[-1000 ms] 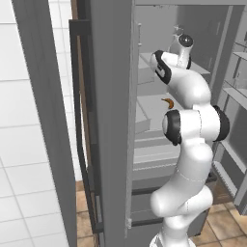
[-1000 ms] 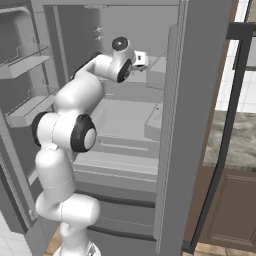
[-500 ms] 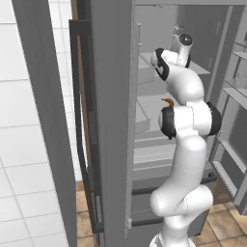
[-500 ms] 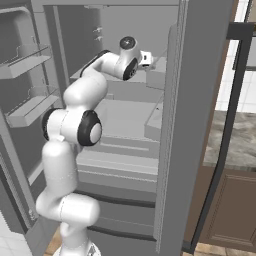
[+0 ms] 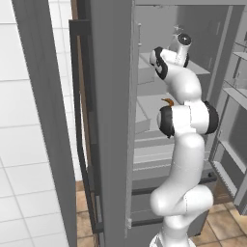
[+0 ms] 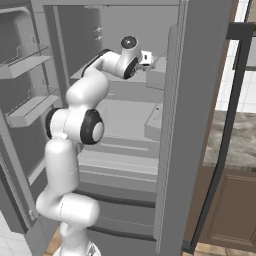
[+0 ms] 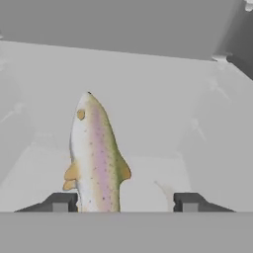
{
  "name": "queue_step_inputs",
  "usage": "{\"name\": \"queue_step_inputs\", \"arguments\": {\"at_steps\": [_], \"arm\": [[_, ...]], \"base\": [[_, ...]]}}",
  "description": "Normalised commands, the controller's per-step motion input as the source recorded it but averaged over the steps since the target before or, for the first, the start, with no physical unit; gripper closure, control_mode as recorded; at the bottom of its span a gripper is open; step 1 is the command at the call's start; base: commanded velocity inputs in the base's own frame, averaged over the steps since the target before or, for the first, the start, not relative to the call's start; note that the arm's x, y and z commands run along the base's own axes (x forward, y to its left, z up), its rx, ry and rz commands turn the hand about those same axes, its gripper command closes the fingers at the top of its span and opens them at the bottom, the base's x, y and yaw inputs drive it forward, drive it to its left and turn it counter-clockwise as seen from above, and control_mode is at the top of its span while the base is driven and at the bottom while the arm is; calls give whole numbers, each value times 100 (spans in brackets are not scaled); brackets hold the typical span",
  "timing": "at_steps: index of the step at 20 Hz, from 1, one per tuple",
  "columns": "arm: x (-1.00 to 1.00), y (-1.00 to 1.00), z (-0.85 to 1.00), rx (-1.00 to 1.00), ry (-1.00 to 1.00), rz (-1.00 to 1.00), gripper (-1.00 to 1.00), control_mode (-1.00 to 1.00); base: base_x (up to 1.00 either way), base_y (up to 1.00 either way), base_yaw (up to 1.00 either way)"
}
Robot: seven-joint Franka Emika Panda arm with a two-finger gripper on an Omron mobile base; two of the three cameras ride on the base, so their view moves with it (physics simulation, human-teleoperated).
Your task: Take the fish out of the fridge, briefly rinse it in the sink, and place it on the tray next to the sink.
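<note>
The fish [image 7: 94,153], pale silvery with a pink stripe, olive back and orange fins, lies on a pale upper shelf [image 7: 148,123] of the fridge [image 5: 111,120], pointing away from the hand. My gripper [image 7: 126,202] is open around its tail end. The fish sits close to the left fingertip [image 7: 62,202] and well clear of the right one. In the right base view the arm reaches deep into the open fridge [image 6: 170,125] at upper-shelf height, its hand [image 6: 145,58] by a grey box. The sink and the tray are out of view.
A grey box [image 6: 156,77] stands on the upper shelf right beside the hand, and another [image 6: 152,125] stands one shelf lower. Door shelves [image 6: 30,65] jut out on the left. A small orange thing [image 5: 168,101] peeks out behind the arm. A wooden cabinet [image 6: 235,210] stands to the right.
The arm has stretched farther into the fridge toward the upper shelf, with the elbow rising.
</note>
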Motion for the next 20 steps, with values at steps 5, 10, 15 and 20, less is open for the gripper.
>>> {"name": "queue_step_inputs", "arguments": {"at_steps": [5,10,15,20], "arm": [[11,0,-3,0,0,-1,100,-100],[-22,15,0,0,0,0,100,-100],[-99,41,1,0,-13,0,100,-100],[-100,38,0,0,-23,-1,100,-100]], "base": [[0,0,0],[0,0,0],[0,0,0],[0,0,0]]}}
